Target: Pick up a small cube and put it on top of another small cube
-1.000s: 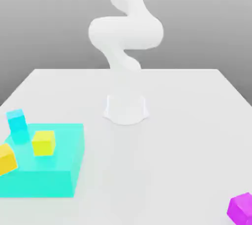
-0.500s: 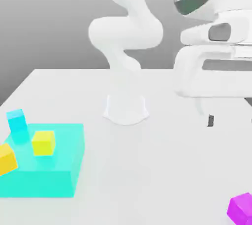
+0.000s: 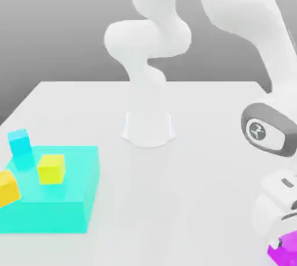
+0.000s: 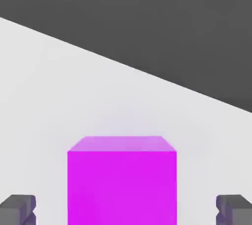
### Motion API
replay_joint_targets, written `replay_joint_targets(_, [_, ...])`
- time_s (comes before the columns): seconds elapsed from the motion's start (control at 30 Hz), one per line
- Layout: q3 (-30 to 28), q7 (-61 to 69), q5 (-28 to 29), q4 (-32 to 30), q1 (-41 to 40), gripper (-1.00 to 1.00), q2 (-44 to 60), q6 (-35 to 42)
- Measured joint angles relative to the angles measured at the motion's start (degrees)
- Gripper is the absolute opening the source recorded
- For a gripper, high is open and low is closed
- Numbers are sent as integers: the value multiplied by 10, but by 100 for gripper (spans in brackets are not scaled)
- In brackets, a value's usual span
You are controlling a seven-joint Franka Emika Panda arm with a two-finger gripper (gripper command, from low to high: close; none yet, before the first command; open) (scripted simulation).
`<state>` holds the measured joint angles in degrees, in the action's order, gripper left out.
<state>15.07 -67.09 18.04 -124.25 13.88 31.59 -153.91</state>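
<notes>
At the exterior view's right, low over the pale tabletop (image 3: 191, 195), the two-finger gripper (image 4: 126, 210) of the white robot arm (image 3: 232, 9) has come down to pick height. Half a second ago it stood well above the surface; it is now at the work. Condition of tool: fingers (image 4: 18, 209) spread well apart, one to either side of the bright magenta cube with plain matte faces (image 4: 122, 187), with a visible gap at each flank. Nothing is gripped.

The magenta cube shows no displacement from its earlier position and rests on the tabletop near the edge. Its faces appear squared to the fingers (a favourable finding). The approach is judged nearly complete; closing on the cube should follow, then a lift. Should the fingers meet it unevenly, it could turn or slide.

Further out, at the exterior view's left, a broad turquoise block (image 3: 43, 217) carries a glossy yellow cube (image 3: 51, 169). A small cyan cube (image 3: 20, 142) stands toward the block's far corner, and an orange cube (image 3: 8, 189) is cut off by the picture's edge; its support cannot be confirmed from this angle. None of these has shifted. The stack is not yet begun, and which cube is to receive the magenta one remains undetermined.
</notes>
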Motion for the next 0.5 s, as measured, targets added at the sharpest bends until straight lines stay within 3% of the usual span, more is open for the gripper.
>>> replay_joint_targets(0.2, [-2, -1, 1, 1, 2, -100, 4, -3])
replay_joint_targets(0.33, [25, 25, -36, -16, -21, -100, -66, 49])
replay_joint_targets(0.5, [-33, 20, -64, -36, -93, -100, -126, 88])
